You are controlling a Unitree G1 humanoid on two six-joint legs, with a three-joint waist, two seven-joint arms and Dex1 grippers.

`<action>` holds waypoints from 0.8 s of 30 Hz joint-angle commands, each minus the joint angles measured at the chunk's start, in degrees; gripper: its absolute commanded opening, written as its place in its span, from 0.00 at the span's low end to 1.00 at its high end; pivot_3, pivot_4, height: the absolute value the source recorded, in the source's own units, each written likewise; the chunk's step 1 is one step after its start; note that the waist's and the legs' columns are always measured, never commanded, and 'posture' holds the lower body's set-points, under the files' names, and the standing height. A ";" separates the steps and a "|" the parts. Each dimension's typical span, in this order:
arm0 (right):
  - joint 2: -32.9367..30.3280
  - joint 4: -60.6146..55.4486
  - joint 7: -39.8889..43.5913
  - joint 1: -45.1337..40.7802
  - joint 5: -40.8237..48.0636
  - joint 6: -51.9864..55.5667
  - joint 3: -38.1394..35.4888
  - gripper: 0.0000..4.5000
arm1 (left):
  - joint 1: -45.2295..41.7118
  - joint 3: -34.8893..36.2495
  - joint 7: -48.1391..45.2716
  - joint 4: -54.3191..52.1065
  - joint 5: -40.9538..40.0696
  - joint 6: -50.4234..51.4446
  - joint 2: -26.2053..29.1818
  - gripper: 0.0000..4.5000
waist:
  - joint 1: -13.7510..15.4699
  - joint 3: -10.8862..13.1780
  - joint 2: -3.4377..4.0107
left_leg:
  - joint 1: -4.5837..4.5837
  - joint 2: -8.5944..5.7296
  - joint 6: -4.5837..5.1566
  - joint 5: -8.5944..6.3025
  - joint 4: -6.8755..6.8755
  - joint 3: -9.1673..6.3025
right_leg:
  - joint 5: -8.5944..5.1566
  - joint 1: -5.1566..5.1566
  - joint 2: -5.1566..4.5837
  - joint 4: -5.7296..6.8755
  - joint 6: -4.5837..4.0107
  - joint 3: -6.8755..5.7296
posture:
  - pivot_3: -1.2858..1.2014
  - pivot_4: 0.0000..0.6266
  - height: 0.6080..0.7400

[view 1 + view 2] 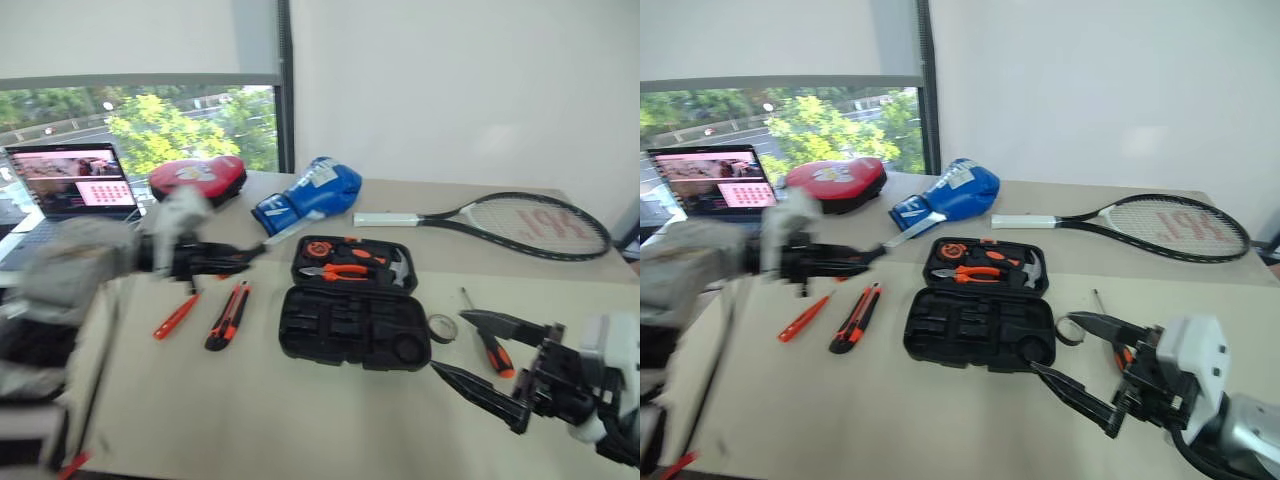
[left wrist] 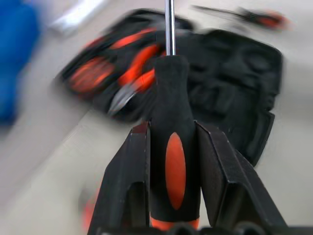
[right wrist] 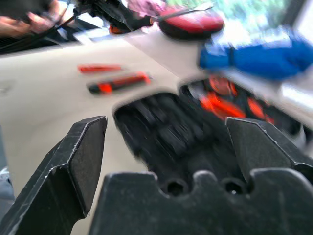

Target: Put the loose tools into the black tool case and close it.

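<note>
Head view: my left claw (image 1: 235,257) pinches a black-and-orange screwdriver (image 1: 262,241) left of the open black tool case (image 1: 355,325), mid-counter (image 1: 250,410); I'd align its shaft with a slot.
Left wrist: grip centred on handle.
Right wrist: right claw (image 3: 166,139) spread, empty.
Room: window (image 1: 140,125), white wall.
</note>
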 commanded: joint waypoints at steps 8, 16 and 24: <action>2.73 -5.80 -6.46 9.05 -2.19 0.92 -7.21 1.00 | -16.94 -13.83 -3.21 36.96 21.25 -21.52 -20.35 0.19 | -2.64 0.04 -0.04 | -0.23 -0.02 0.50 -0.26 0.33 0.11 | 0.00 -0.29 -0.03 0.20 0.44 0.28 | 0.52 0.24 1.00; 2.57 -7.08 -9.32 9.47 -2.17 -0.01 -6.80 1.00 | -18.24 -13.66 -5.02 43.59 26.59 -19.68 -23.38 0.19 | -2.18 0.05 -0.06 | -0.79 -0.02 0.67 -0.36 0.78 -0.06 | 0.08 -0.56 -0.09 0.23 0.61 0.09 | 0.52 0.24 1.00; 1.94 -6.51 -10.13 6.39 -3.35 0.26 -4.07 1.00 | -18.87 -12.82 -0.97 47.11 30.13 -21.29 -24.23 0.19 | -1.87 0.05 -0.05 | -0.86 -0.04 0.88 -0.49 1.08 -0.06 | 0.19 -0.50 -0.21 0.22 0.81 0.12 | 0.52 0.24 1.00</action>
